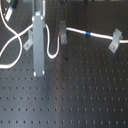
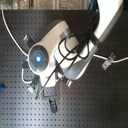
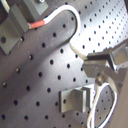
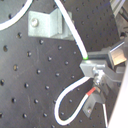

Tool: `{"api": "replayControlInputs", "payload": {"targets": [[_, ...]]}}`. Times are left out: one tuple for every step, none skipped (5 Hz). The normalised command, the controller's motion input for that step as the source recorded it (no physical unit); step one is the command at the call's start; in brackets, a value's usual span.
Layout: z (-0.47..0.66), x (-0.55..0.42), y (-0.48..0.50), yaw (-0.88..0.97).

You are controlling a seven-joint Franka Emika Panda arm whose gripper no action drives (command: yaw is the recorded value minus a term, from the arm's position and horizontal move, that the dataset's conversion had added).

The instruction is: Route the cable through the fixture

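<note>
The white cable (image 1: 75, 31) runs across the black perforated board in the first exterior view. Its red mark (image 1: 63, 36) sits at the left side of the middle fixture (image 1: 61, 27), and its blue band (image 1: 88, 34) lies between that fixture and the right fixture (image 1: 115, 42). A slack loop (image 1: 49, 51) hangs beside my gripper (image 1: 39, 70). In both wrist views the cable (image 4: 75, 37) runs into my gripper (image 4: 95, 70) (image 3: 92, 67), which is shut on it. The red mark shows in both wrist views (image 3: 37, 22) (image 4: 92, 91). The arm hides most of the second exterior view.
A third grey fixture (image 1: 27, 42) stands at the first exterior view's left, with more cable (image 1: 10, 45) looping around it. Metal brackets (image 3: 75, 98) (image 4: 47, 25) are bolted to the board near the gripper. A fixture (image 2: 107, 62) shows at the second exterior view's right.
</note>
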Motion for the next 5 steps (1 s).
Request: {"api": "replayControlInputs", "payload": {"targets": [[0.22,-0.297,-0.038,0.85],[0.20,-0.325,-0.025,0.83],[-0.11,-0.288,0.062,0.83],[-0.18,-0.116,0.083,0.89],[-0.05,-0.083,0.019,1.00]]}}
